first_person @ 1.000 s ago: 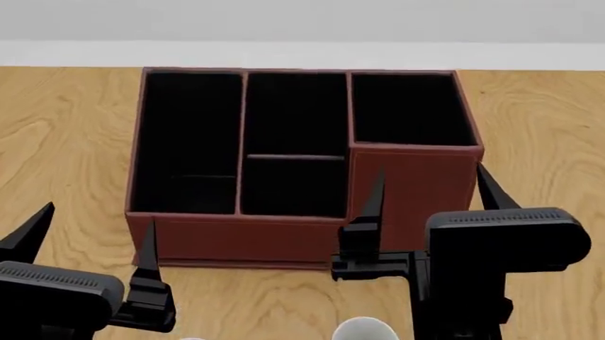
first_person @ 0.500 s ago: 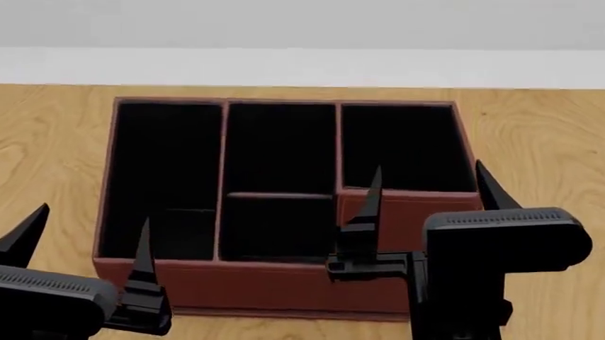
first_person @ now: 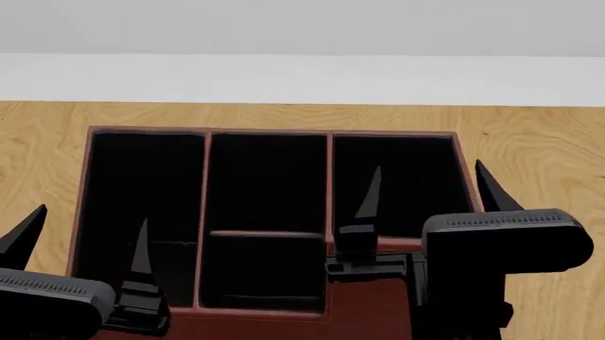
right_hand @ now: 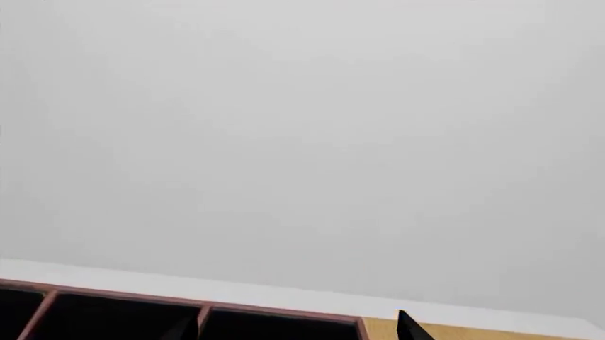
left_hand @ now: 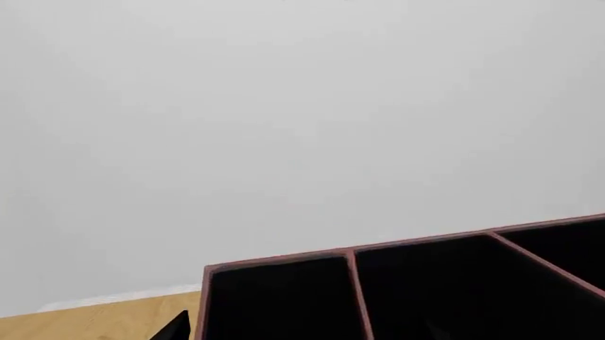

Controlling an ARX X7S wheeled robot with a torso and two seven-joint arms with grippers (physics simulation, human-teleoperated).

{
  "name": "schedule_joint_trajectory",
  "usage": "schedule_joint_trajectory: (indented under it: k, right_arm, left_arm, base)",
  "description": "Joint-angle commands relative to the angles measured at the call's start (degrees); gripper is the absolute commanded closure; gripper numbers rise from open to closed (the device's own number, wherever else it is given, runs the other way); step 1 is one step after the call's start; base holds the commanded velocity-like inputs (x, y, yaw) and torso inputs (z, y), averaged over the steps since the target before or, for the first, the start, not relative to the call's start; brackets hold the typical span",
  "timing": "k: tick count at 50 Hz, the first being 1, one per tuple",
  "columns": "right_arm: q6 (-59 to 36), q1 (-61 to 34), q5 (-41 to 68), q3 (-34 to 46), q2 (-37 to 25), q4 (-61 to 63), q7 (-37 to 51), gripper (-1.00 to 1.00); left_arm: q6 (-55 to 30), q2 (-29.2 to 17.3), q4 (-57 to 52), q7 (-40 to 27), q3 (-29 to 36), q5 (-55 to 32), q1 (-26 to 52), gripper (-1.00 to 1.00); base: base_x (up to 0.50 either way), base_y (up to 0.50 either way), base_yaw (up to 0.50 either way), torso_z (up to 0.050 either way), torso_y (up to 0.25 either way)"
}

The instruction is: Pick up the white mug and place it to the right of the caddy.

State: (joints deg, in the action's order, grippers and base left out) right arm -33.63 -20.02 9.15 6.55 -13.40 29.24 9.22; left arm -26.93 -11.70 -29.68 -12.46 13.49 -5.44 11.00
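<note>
1. Caddy [first_person: 268, 212] fills the middle of the head view: dark reddish-brown box, black-lined compartments, sitting on the wooden table [first_person: 539, 156].
2. Compartments seen from the head: a long one on the left, a middle column split by a cross divider into far and near cells, and a far-right cell with a raised reddish-brown step in front of it.
3. White mug is not visible in any current view; its position cannot be told.
4. Right gripper [first_person: 427, 193] hangs over the caddy's right part, fingers pointing up-frame and spread apart, nothing between them.
5. Left gripper [first_person: 83, 237] sits at the lower-left of the head view over the caddy's left compartment, its two fingers also spread wide, holding nothing.
6. Both gripper bodies are black blocks with ribbed top edges; the right one covers the caddy's near-right corner in the head view.
7. Left wrist view: mostly pale wall [left_hand: 302, 127], with the caddy's [left_hand: 397, 283] far rim and two or three black cells showing, plus a strip of table [left_hand: 104, 322] beside it.
8. Right wrist view: mostly wall [right_hand: 302, 142], the caddy [right_hand: 189, 315] rim along the edge, two dark fingertips [right_hand: 409, 326] poking in, apart from each other.
9. A white baseboard strip [first_person: 302, 79] runs behind the table's far edge.
</note>
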Motion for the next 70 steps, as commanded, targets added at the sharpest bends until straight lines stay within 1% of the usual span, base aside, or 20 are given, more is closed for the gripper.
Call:
schedule_joint_trajectory:
  k: [1,5,8,11,14,16,21,23,25,27,28,30,34,36,44,51,54,61,70]
  right_arm:
    - [0.35,0.23,0.43,0.1,-0.33,0.31,0.09,-1.0]
    - [0.58,0.28,0.58,0.18,-0.45,0.22,0.04,-1.0]
    - [0.42,0.25,0.94,0.14,-0.57,0.44,-0.09,-1.0]
    - [1.82,0.34,0.95,0.2,-0.66,0.28,-0.32,-1.0]
    - [0.63,0.18,3.44,-0.01,-0.92,0.85,-2.18,-1.0]
    - [0.56,-0.22,1.93,1.16,-1.77,1.09,-1.93,-1.0]
    - [-5.42,-2.42,8.08,-0.95,-2.73,3.72,-5.34,-1.0]
    - [-5.14,-3.01,6.16,0.65,-4.27,4.65,-5.37,-1.0]
    - [-7.16,-3.96,7.09,0.32,-4.71,5.81,-5.63,-1.0]
    - [-9.88,-4.72,12.96,-2.98,-3.64,6.31,-7.91,-1.0]
    - [-10.02,-5.35,11.43,-2.35,-4.38,7.02,-7.0,-1.0]
    - [-11.59,-6.46,11.86,-1.65,-5.65,7.97,-7.88,-1.0]
    - [-20.05,-8.73,19.82,-4.38,-6.65,11.13,-10.8,-1.0]
    - [-23.58,-9.97,22.86,-5.76,-6.8,12.13,-11.27,-1.0]
    - [-31.14,-13.6,27.24,-7.37,-9.32,16.61,-11.01,-1.0]
    - [-38.78,-16.1,33.16,-10.02,-11.14,20.49,-11.33,-1.0]
    - [-39.25,-16.49,32.5,-8.26,-13.01,21.82,-11.16,-1.0]
    - [-43.04,-16.99,36.62,-9.08,-14.35,24.44,-12.08,-1.0]
    - [-49.12,-18.24,44.52,-13.14,-14.48,26.21,-12.34,-1.0]
  left_arm:
    - [0.12,-0.31,-0.27,-0.37,0.22,-0.3,-0.13,-1.0]
    - [-0.03,-0.34,-0.19,-0.46,0.16,-0.61,-0.15,-1.0]
    - [-1.91,-0.48,-0.96,-1.28,0.54,0.08,0.02,-1.0]
    - [-0.86,-0.48,-1.6,-0.93,0.07,-0.86,-0.31,-1.0]
    - [-2.74,-0.85,-2.67,-1.09,0.48,-0.62,0.2,-1.0]
    - [-3.93,-1.04,-3.45,-1.24,0.71,-0.47,0.59,-1.0]
    - [-7.21,-1.46,-5.52,-1.62,0.85,-0.35,1.93,-1.0]
    - [-8.4,-1.61,-6.29,-1.65,0.77,-0.49,2.49,-1.0]
    - [-9.38,-1.69,-6.99,-1.61,0.58,-0.82,2.9,-1.0]
    - [-10.07,-1.79,-7.48,-1.68,0.53,-0.92,3.21,-1.0]
    - [-10.5,-1.84,-7.74,-1.76,0.48,-0.92,3.4,-1.0]
    - [-11.18,-1.95,-8.33,-1.85,0.34,-1.06,3.59,-1.0]
    - [-12.93,-2.21,-9.56,-2.12,0.54,-0.98,4.18,-1.0]
    - [-13.95,-2.39,-10.38,-2.41,0.77,-0.7,4.49,-1.0]
    - [-16.79,-2.65,-12.56,-2.9,0.95,-0.72,5.58,-1.0]
    - [-18.59,-2.93,-14.07,-3.18,0.84,-0.89,6.24,-1.0]
    - [-18.96,-3.05,-14.09,-3.12,0.51,-1.14,6.58,-1.0]
    - [-20.36,-3.48,-15.21,-3.26,0.11,-1.34,7.32,-1.0]
    - [-21.51,-4.01,-15.82,-3.37,-0.16,-1.48,8.32,-1.0]
  base:
    - [0.0,0.0,0.0,0.0,0.0]
    - [0.0,0.0,0.0,0.0,0.0]
    - [0.0,0.0,0.0,0.0,0.0]
    - [0.0,0.0,0.0,0.0,0.0]
    - [0.0,0.0,0.0,0.0,0.0]
    - [0.0,0.0,0.0,0.0,0.0]
    - [0.0,0.0,0.0,0.0,0.0]
    - [0.0,0.0,0.0,0.0,0.0]
    - [0.0,0.0,0.0,0.0,0.0]
    - [0.0,0.0,0.0,0.0,0.0]
    - [0.0,0.0,0.0,0.0,0.0]
    - [0.0,0.0,0.0,0.0,0.0]
    - [0.0,0.0,0.0,0.0,0.0]
    - [0.0,0.0,0.0,0.0,0.0]
    - [0.0,0.0,0.0,0.0,0.0]
    - [0.0,0.0,0.0,0.0,0.0]
    - [0.0,0.0,0.0,0.0,0.0]
    - [0.0,0.0,0.0,0.0,0.0]
    - [0.0,0.0,0.0,0.0,0.0]
